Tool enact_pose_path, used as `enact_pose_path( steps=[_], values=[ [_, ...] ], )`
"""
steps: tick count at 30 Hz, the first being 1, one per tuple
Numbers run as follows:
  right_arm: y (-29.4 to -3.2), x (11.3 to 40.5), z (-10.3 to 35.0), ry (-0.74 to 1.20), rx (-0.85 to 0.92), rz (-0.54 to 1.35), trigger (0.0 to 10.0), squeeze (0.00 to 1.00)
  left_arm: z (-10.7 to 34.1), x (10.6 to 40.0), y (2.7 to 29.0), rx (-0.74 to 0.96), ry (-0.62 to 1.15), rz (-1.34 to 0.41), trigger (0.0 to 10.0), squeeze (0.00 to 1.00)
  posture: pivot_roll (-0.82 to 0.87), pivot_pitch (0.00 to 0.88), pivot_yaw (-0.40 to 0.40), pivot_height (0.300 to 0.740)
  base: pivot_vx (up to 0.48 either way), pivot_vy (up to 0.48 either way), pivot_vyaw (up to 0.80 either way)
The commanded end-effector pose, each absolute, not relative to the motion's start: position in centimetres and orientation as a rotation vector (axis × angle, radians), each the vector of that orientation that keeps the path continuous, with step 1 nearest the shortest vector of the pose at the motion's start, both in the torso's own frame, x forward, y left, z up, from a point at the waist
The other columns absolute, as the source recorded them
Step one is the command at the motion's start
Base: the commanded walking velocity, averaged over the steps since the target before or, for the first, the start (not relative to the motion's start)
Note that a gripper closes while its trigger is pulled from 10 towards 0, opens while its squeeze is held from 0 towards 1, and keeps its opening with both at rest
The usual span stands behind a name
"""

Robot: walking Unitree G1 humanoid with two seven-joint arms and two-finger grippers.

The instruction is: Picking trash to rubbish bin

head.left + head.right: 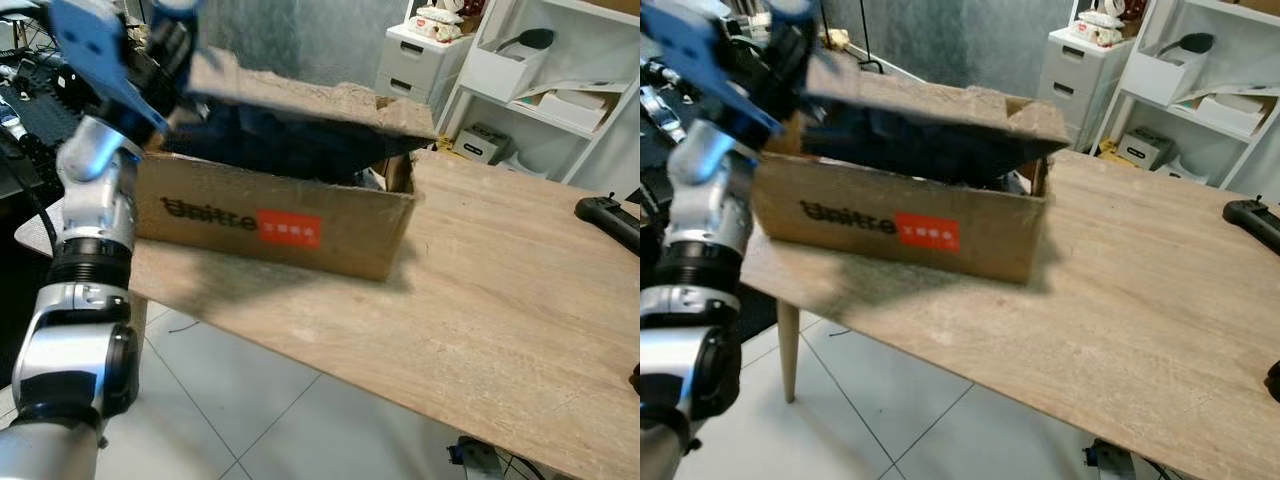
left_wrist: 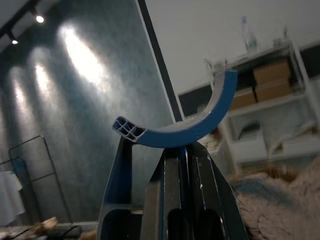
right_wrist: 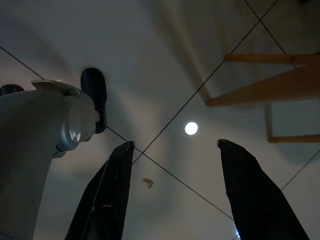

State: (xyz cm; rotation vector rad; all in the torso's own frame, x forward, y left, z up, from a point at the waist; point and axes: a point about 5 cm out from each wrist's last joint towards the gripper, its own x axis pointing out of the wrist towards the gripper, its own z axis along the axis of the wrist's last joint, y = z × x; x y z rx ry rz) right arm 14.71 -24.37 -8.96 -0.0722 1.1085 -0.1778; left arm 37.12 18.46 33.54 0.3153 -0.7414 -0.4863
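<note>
The wooden table [image 1: 500,290] takes most of the head views, and the cardboard box [image 1: 290,215], which seems to serve as the rubbish bin, stands on its part at about ten o'clock. The box is open at the top, with one flap [image 1: 320,100] lifted over it. Inside I see only something dark; what it is I cannot tell.

The left gripper [image 1: 150,55] is raised at eleven o'clock, just above the near left corner of the box. In the left wrist view its fingers [image 2: 200,180] are pressed together and pinch a blue curved plastic piece [image 2: 185,125], which is the trash. In my judgement the task is near the end of this round: the piece is picked and carried to the box, but not yet dropped. What is left is to move it over the opening and release it.

The right gripper [image 3: 175,200] hangs idle beside the robot, its two fingers spread wide over the tiled floor [image 3: 200,75]. A small black device [image 1: 610,220] lies on the table at three o'clock.
</note>
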Motion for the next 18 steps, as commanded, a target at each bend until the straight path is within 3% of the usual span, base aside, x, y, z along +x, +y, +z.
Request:
enact_pose_path(
  steps=[1,3,10,18],
  values=[
    [-24.5,14.5,-9.0,1.113,-0.072,-0.181,10.0,0.0,32.2,37.6,18.3,0.424,-0.658,-0.485,10.0,0.0,0.0,0.069,-0.041,0.74,0.0,0.0,0.0],
    [-24.5,14.6,-9.0,1.112,-0.073,-0.18,10.0,0.0,32.3,37.6,18.8,0.482,-0.639,-0.451,10.0,0.0,0.0,0.069,-0.043,0.74,0.0,0.0,0.0],
    [-24.5,14.5,-9.0,1.116,-0.074,-0.174,10.0,0.0,32.7,37.3,20.5,0.447,-0.636,-0.388,10.0,0.0,0.01,0.074,-0.043,0.74,0.0,0.0,0.0],
    [-24.3,14.2,-9.2,1.123,-0.065,-0.173,10.0,0.0,34.5,36.3,21.2,0.32,-0.742,-0.39,10.0,0.0,0.0,0.08,-0.037,0.74,0.0,0.0,0.0]
  ],
)
